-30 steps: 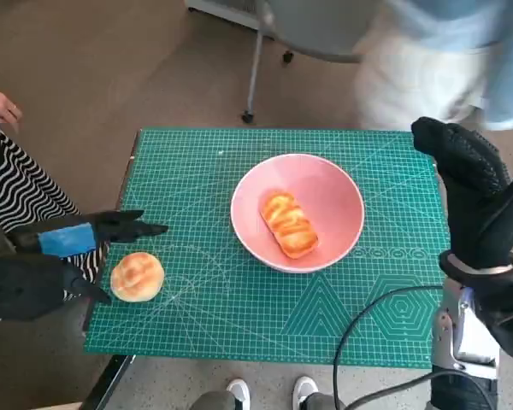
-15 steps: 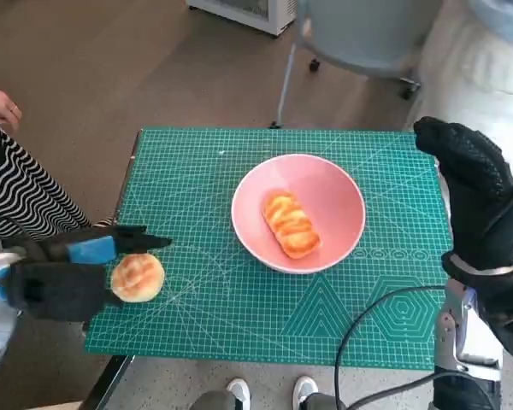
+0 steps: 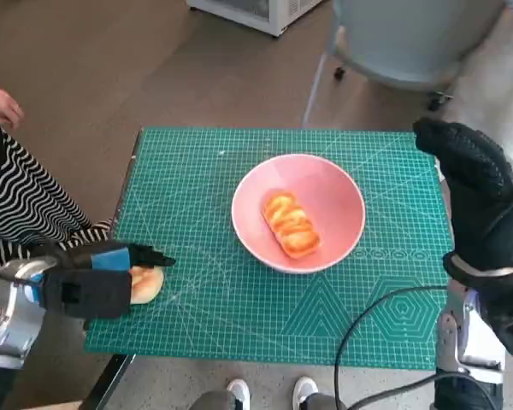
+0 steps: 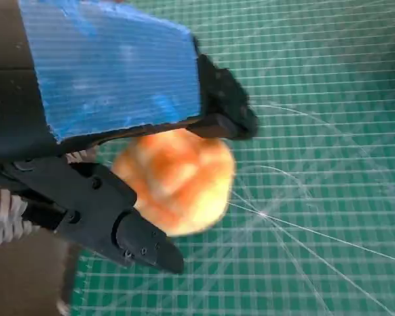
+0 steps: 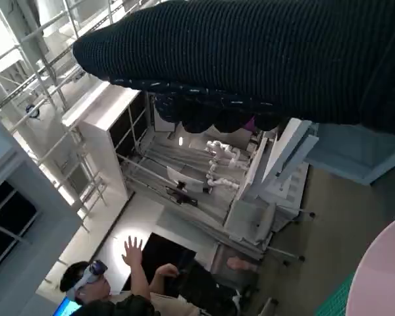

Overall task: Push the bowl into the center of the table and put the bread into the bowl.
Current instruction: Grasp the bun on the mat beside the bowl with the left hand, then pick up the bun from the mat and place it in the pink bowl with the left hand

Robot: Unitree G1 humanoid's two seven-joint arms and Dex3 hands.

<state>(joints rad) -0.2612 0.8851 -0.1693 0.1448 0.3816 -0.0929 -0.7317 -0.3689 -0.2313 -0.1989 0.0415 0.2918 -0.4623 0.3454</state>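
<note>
1. The left hand [image 3: 90, 286] is down at the round bun [image 4: 178, 181], fingers spread to either side, not gripping it.
2. The bun sits near the green cutting mat's [image 3: 239, 316] left edge; a glancing finger could roll it off.
3. The pink bowl [image 3: 333, 192], mid-table, already holds a glazed roll [image 3: 289, 224].
4. The right hand [image 3: 474, 192] hangs raised and empty at the table's right edge.

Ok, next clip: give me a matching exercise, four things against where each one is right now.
Things:
1. bowl
2. long bread
3. round bun
4. right hand

Places:
A. between the left hand's fingers, near the mat's left edge
B. raised at the table's right edge
C. inside the bowl
D. mid-mat

Pairs: 1-D, 2-C, 3-A, 4-B
</note>
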